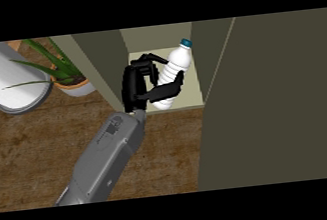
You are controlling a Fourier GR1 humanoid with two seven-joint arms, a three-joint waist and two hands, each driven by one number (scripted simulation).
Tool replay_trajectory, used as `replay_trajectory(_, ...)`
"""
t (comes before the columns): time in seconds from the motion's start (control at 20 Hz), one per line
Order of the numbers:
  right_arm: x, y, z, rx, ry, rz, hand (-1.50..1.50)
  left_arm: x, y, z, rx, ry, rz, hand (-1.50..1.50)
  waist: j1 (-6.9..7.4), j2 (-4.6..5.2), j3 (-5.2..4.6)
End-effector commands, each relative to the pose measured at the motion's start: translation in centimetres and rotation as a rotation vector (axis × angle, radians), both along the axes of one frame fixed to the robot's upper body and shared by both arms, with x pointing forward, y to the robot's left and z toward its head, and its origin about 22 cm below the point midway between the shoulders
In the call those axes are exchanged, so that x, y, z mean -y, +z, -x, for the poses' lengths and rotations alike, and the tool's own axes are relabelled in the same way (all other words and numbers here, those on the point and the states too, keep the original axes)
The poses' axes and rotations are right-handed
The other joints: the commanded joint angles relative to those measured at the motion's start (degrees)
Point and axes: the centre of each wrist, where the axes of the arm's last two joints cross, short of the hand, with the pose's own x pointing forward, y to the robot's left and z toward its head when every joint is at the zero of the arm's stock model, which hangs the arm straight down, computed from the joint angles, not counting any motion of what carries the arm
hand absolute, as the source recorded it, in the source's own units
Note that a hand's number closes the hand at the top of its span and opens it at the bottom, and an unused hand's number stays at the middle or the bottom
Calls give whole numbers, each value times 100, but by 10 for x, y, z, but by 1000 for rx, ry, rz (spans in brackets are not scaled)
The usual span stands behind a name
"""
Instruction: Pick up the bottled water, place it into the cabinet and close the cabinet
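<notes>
Left robot hand (135,84) is curled round the bottled water (171,75): thumb lies across the bottle's lower front, fingers wrap behind its upper part at the left side. So it's gripping the bottle, not open. Grey forearm (108,155) comes up from the lower left to the cabinet opening.

Bottle sits inside the cabinet (283,94), just right of the robot hand's palm, w/ its base near the front edge of the cabinet shelf (188,104); can't tell if the base actually touches the shelf. It's tilted, top leaning up and to the right, toward the back of the compartment.

Bottle looks white/clear w/ ribbed body, narrowing at the neck, teal cap (185,43) on top.

Cabinet door (271,120) stands open, filling the right part of the view. Left of the cabinet, on the wood surface (38,160): a potted plant (62,72) w/ long green leaves in a pale pot, and a white cylinder with a grey base standing beside it.

Right robot hand not in view.
</notes>
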Motion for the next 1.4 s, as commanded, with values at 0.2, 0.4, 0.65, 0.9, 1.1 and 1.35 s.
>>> replay_trajectory(0.2,15,20,28,28,10,-34,-150,-4,-13,-17,-45,123,-65,150,-76,5,2)
replay_trajectory(0.4,10,10,23,30,25,-11,-150,-12,-7,-41,-46,157,-112,150,-103,32,0)
replay_trajectory(0.65,13,12,16,41,25,-19,-150,-15,-5,-50,-20,227,-202,150,-124,70,-3)
replay_trajectory(0.9,14,12,20,44,39,-35,-150,-19,-11,-50,12,270,-242,150,-230,83,-4)
replay_trajectory(1.1,24,8,13,53,37,-2,-150,-22,-14,-52,6,252,-317,-150,-211,87,3)
replay_trajectory(1.35,12,11,18,32,50,-27,-150,-21,-5,-58,-5,253,-296,-150,-235,97,-7)
